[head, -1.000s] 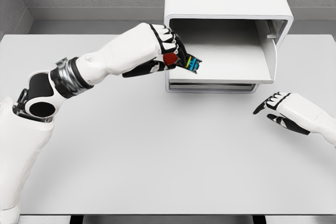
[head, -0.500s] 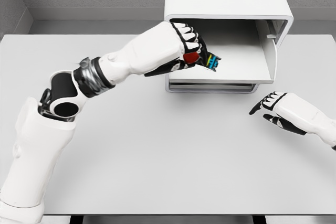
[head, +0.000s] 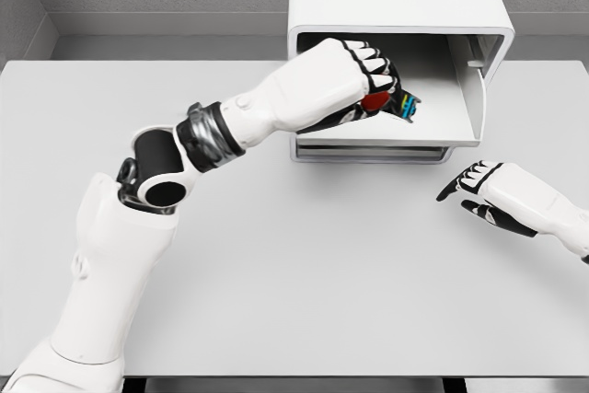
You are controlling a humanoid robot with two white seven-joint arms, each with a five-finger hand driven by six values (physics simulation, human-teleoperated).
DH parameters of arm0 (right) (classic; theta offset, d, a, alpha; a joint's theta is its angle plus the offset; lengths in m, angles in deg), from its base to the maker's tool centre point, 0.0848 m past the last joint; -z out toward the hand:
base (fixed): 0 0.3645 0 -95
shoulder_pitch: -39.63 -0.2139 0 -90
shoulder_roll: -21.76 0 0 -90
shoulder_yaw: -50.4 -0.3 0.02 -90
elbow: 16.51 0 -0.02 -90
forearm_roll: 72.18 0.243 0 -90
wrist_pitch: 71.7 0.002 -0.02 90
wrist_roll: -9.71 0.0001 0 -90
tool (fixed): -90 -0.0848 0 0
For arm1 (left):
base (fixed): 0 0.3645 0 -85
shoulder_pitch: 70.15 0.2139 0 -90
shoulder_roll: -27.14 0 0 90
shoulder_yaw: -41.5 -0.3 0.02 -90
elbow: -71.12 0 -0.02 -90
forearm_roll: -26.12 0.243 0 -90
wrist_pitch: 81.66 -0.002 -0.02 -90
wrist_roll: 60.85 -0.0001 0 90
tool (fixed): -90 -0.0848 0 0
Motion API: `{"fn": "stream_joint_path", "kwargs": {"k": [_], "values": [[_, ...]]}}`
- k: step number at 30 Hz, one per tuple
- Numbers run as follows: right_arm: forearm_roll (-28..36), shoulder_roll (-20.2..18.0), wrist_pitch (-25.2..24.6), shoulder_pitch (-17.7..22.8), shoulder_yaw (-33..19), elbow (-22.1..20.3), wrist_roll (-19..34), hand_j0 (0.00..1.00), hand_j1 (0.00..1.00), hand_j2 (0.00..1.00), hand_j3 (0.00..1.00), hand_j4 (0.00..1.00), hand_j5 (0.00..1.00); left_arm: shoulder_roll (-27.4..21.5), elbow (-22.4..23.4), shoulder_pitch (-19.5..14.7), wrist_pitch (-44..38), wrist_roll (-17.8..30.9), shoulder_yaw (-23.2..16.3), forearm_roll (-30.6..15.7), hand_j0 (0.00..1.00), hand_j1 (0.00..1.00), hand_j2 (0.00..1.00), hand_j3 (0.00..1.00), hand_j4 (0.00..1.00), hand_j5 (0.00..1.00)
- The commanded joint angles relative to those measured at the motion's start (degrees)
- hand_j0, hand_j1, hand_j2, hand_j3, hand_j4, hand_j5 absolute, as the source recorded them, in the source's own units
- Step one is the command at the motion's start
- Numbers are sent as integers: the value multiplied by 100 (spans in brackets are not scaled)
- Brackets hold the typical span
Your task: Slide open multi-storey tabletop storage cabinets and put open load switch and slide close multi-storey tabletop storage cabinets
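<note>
Load switch (head: 394, 103), a small black block with a red knob and blue and yellow markings, sits pinched in the curled fingers (head: 373, 60) of the left hand (head: 354, 75), held inside the open mouth of the storage cabinet (head: 396, 6), just above its pulled-out drawer (head: 433, 121). One cabinet stands at the far middle of the bench (head: 276, 264): a smooth, white, boxy shell with rounded corners, its drawer a flat pale tray with a raised right wall. A second drawer front shows as a thin strip below it. The bench is a broad, matte, light grey slab with a dark front edge; behind it rise grey, finely speckled walls meeting at a corner on the far left. Two arms are in view, both glossy white with black joints, and the left one carries a ribbed metallic ring at the wrist. The right hand (head: 502, 195) hovers low over the bench to the right of the cabinet, well apart from it, its white-backed, black-palmed fingers loosely spread and holding nothing.
</note>
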Motion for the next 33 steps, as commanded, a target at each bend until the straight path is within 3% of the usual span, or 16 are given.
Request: {"fn": "stream_joint_path", "kwargs": {"k": [1, 12, 26, 28, 32, 33], "values": [[38, -8, -1, 0, -2, -2, -2, 57, 57, 57, 57, 57, 57, 87, 113, 0, -13, -3, 4, 68, 41, 41, 41, 41, 41, 41], [38, -8, -1, 0, -2, -11, -2, 57, 57, 57, 57, 57, 57, 105, 543, -79, -13, -3, -119, 322, 41, 41, 41, 41, 41, 41], [38, -17, -1, 0, -11, -2, -2, 58, 58, 58, 58, 58, 58, 105, 666, -176, -13, -3, -198, 393, 43, 43, 43, 43, 43, 43], [38, -8, -1, 0, -11, -2, -2, 58, 58, 58, 58, 58, 58, 105, 658, -176, -13, -3, -190, 437, 45, 45, 45, 45, 45, 45], [38, -8, -1, -9, -11, 24, -2, 58, 58, 58, 58, 58, 58, 105, 658, -176, -13, -3, -163, 454, 63, 63, 63, 63, 63, 63], [38, -8, -1, -9, -11, 15, -2, 58, 58, 58, 58, 58, 58, 105, 657, -176, -13, -3, -163, 454, 64, 64, 64, 64, 64, 64]]}}
